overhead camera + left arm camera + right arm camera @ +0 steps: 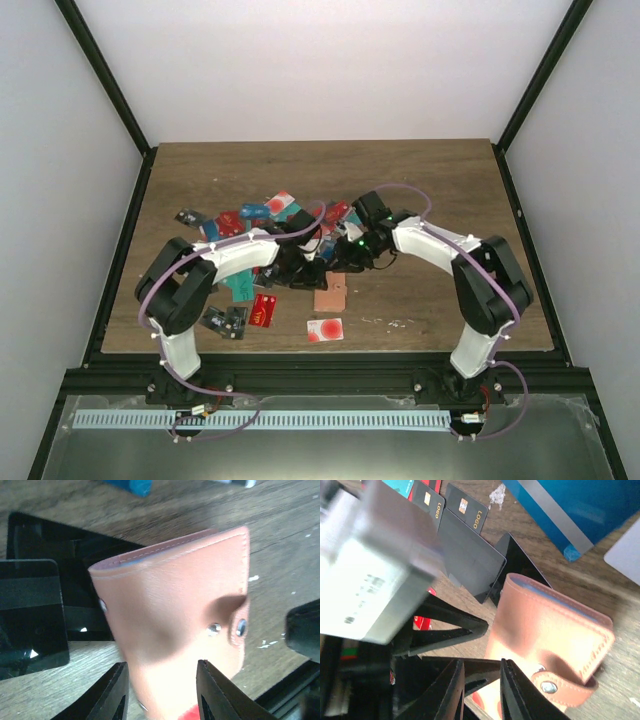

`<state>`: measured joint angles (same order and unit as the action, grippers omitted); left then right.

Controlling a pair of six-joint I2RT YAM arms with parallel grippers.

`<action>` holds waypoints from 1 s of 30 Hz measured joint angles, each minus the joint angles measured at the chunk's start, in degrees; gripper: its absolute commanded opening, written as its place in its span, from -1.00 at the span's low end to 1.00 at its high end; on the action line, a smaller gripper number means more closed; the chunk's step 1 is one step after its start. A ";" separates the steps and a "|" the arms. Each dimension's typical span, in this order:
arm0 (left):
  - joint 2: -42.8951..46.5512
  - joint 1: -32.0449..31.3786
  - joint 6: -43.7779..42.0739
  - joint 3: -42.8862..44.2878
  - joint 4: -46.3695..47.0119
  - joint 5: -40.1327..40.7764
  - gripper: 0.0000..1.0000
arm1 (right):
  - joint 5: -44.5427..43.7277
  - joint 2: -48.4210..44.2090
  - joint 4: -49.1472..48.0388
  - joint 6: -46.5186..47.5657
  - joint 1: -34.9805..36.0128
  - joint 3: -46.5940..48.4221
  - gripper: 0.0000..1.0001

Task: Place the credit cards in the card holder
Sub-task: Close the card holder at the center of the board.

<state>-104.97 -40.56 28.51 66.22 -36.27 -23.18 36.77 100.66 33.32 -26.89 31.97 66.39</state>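
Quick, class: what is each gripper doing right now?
Left gripper: partly open around the card holder.
Right gripper: slightly open, nothing seen between its jaws.

Readable print: one word, seen twice.
"LOGO" in gold lettering stands on the left black card (pixel 432 502) and again on the right black card (pixel 467 511), each beside a chip; small print on the grey block (pixel 365 590) is too blurred to read.

We see a brown wooden table (pixel 430 180) carrying scattered credit cards (pixel 252 211); a white card with a red dot (pixel 324 329) lies near its front edge.
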 measured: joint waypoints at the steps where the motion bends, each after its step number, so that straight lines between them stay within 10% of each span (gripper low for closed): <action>1: 0.26 0.00 -0.04 0.57 -0.37 0.00 -0.21 | 0.57 -1.11 -0.63 -0.15 -0.50 -1.20 -0.55; 30: -5.86 0.00 -1.77 9.88 -3.02 -5.84 -0.24 | 3.93 -11.21 -16.06 -9.05 -4.79 -21.59 -0.90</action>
<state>-110.83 -40.56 26.74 76.09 -39.29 -29.02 40.71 89.45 17.26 -35.94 27.18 44.80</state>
